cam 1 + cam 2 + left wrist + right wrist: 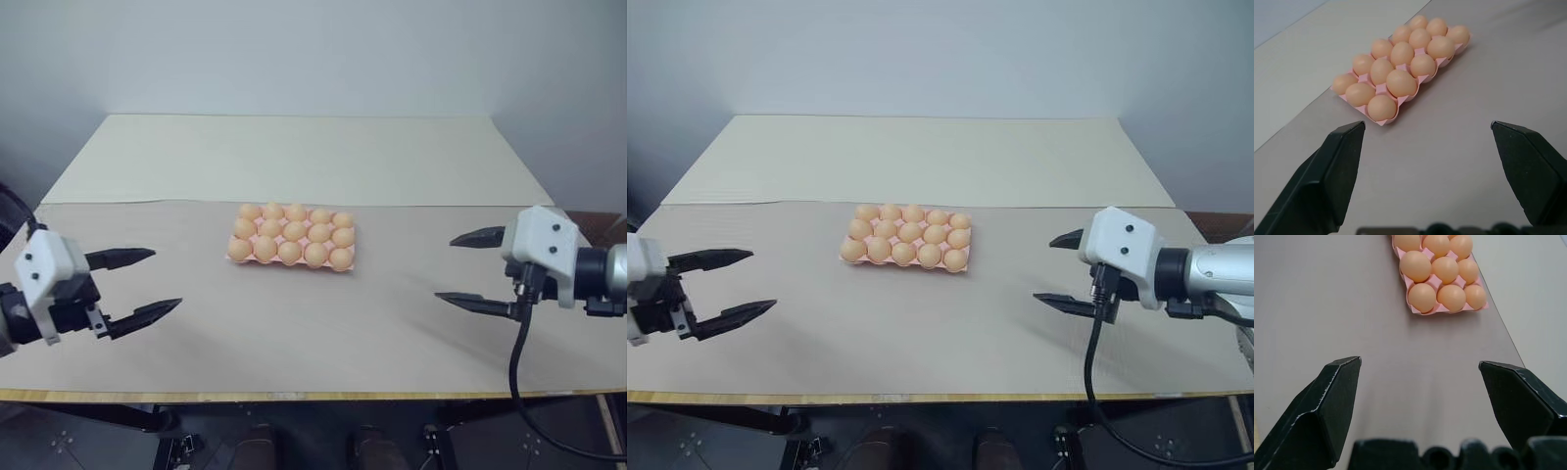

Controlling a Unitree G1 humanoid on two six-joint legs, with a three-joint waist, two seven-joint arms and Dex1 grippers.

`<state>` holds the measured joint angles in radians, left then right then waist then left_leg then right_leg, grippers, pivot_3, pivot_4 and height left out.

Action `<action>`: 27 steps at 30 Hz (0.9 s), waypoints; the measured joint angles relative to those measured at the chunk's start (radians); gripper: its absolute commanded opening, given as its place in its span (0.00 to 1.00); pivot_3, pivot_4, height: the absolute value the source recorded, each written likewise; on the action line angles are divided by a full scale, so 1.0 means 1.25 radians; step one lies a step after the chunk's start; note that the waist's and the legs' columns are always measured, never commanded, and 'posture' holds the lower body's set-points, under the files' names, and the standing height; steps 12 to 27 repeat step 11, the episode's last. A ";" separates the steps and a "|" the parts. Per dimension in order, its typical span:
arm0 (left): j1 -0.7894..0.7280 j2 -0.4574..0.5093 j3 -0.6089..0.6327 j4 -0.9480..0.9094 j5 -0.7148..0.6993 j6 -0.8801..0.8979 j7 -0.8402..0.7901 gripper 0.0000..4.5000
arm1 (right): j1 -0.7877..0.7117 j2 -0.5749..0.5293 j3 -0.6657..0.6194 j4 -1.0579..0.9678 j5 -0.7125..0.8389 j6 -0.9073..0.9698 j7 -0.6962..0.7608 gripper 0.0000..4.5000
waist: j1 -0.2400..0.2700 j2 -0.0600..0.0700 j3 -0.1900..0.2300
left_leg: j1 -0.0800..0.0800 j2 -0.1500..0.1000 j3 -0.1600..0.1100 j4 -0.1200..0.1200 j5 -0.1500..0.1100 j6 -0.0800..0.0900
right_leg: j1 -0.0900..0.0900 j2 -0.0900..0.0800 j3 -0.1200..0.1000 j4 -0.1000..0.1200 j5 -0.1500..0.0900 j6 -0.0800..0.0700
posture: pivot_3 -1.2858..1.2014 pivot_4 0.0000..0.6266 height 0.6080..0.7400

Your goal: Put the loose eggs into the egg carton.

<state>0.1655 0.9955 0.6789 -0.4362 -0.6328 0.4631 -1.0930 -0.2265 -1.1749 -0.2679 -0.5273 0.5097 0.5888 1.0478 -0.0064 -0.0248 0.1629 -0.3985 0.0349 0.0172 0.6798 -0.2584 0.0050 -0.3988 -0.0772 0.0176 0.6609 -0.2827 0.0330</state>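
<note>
The pink egg carton [231, 257] lies flat at the middle of the table. Several tan-orange eggs [294, 231] fill it, one in every cup that I can see. The loose eggs are out of view; each egg I see sits in a cup. My left gripper [167, 278] hovers open and empty over the table's left side, well apart from the carton. On the right, my right gripper [445, 267] is also open and empty, pointing inward toward the carton. Each wrist view looks between spread fingers at the carton [1382, 121] [1415, 312] some way ahead.
A tan sheet [313, 333] covers the table's near half; a paler surface [294, 157] lies behind it, up to a grey wall. The table's front edge [294, 396] runs nearer to me than both grippers. A black cable [516, 352] hangs from the right wrist.
</note>
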 measured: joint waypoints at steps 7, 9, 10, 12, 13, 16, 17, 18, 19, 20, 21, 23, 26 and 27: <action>0.031 -0.001 0.040 -0.054 -0.005 0.037 0.009 1.00 | -0.021 0.000 0.040 0.045 -0.023 -0.050 0.036 1.00 | -0.003 0.000 0.000 | 0.000 0.000 0.000 0.000 0.000 0.000 | -0.001 0.000 0.001 0.000 0.000 0.000 | 0.52 0.24 1.00; 0.033 -0.001 0.043 -0.060 -0.005 0.041 0.011 1.00 | -0.024 0.000 0.042 0.054 -0.029 -0.055 0.043 1.00 | -0.002 0.000 0.000 | 0.000 0.000 0.000 0.000 0.000 0.000 | 0.000 0.000 0.000 0.000 0.000 0.000 | 0.52 0.24 1.00; 0.033 -0.001 0.044 -0.062 -0.005 0.046 0.012 1.00 | -0.025 0.000 0.044 0.056 -0.030 -0.059 0.046 1.00 | -0.002 0.000 0.000 | 0.000 0.000 0.000 0.000 0.000 0.000 | 0.000 0.000 0.000 0.000 0.000 0.000 | 0.52 0.24 1.00; 0.034 -0.001 0.047 -0.063 -0.006 0.051 0.013 1.00 | -0.026 0.000 0.046 0.059 -0.032 -0.063 0.049 1.00 | -0.003 0.000 0.000 | 0.000 0.000 0.000 0.000 0.000 0.000 | 0.000 0.000 0.000 0.000 0.000 0.000 | 0.52 0.24 1.00; 0.034 -0.001 0.047 -0.063 -0.006 0.051 0.013 1.00 | -0.026 0.000 0.046 0.059 -0.032 -0.063 0.049 1.00 | -0.003 0.000 0.000 | 0.000 0.000 0.000 0.000 0.000 0.000 | 0.000 0.000 0.000 0.000 0.000 0.000 | 0.52 0.24 1.00; 0.034 -0.001 0.047 -0.063 -0.006 0.051 0.013 1.00 | -0.026 0.000 0.046 0.059 -0.032 -0.063 0.049 1.00 | -0.003 0.000 0.000 | 0.000 0.000 0.000 0.000 0.000 0.000 | 0.000 0.000 0.000 0.000 0.000 0.000 | 0.52 0.24 1.00; 0.034 -0.001 0.047 -0.063 -0.006 0.051 0.013 1.00 | -0.026 0.000 0.046 0.059 -0.032 -0.063 0.049 1.00 | -0.003 0.000 0.000 | 0.000 0.000 0.000 0.000 0.000 0.000 | 0.000 0.000 0.000 0.000 0.000 0.000 | 0.52 0.24 1.00; 0.034 -0.001 0.047 -0.063 -0.006 0.051 0.013 1.00 | -0.026 0.000 0.046 0.059 -0.032 -0.063 0.049 1.00 | -0.003 0.000 0.000 | 0.000 0.000 0.000 0.000 0.000 0.000 | 0.000 0.000 0.000 0.000 0.000 0.000 | 0.52 0.24 1.00; 0.034 -0.001 0.047 -0.063 -0.006 0.051 0.013 1.00 | -0.026 0.000 0.046 0.059 -0.032 -0.063 0.049 1.00 | -0.003 0.000 0.000 | 0.000 0.000 0.000 0.000 0.000 0.000 | 0.000 0.000 0.000 0.000 0.000 0.000 | 0.52 0.24 1.00; 0.034 -0.001 0.047 -0.063 -0.006 0.051 0.013 1.00 | -0.026 0.000 0.046 0.059 -0.032 -0.063 0.049 1.00 | -0.003 0.000 0.000 | 0.000 0.000 0.000 0.000 0.000 0.000 | 0.000 0.000 0.000 0.000 0.000 0.000 | 0.52 0.24 1.00; 0.034 -0.001 0.047 -0.063 -0.006 0.051 0.013 1.00 | -0.026 0.000 0.046 0.059 -0.032 -0.063 0.049 1.00 | -0.003 0.000 0.000 | 0.000 0.000 0.000 0.000 0.000 0.000 | 0.000 0.000 0.000 0.000 0.000 0.000 | 0.52 0.24 1.00; 0.034 -0.001 0.047 -0.063 -0.006 0.051 0.013 1.00 | -0.026 0.000 0.046 0.059 -0.032 -0.063 0.049 1.00 | -0.003 0.000 0.000 | 0.000 0.000 0.000 0.000 0.000 0.000 | 0.000 0.000 0.000 0.000 0.000 0.000 | 0.52 0.24 1.00; 0.034 -0.001 0.047 -0.063 -0.006 0.051 0.013 1.00 | -0.026 0.000 0.046 0.059 -0.032 -0.063 0.049 1.00 | -0.003 0.000 0.000 | 0.000 0.000 0.000 0.000 0.000 0.000 | 0.000 0.000 0.000 0.000 0.000 0.000 | 0.52 0.24 1.00; 0.034 -0.001 0.047 -0.063 -0.006 0.051 0.013 1.00 | -0.026 0.000 0.046 0.059 -0.032 -0.063 0.049 1.00 | -0.003 0.000 0.000 | 0.000 0.000 0.000 0.000 0.000 0.000 | 0.000 0.000 0.000 0.000 0.000 0.000 | 0.52 0.24 1.00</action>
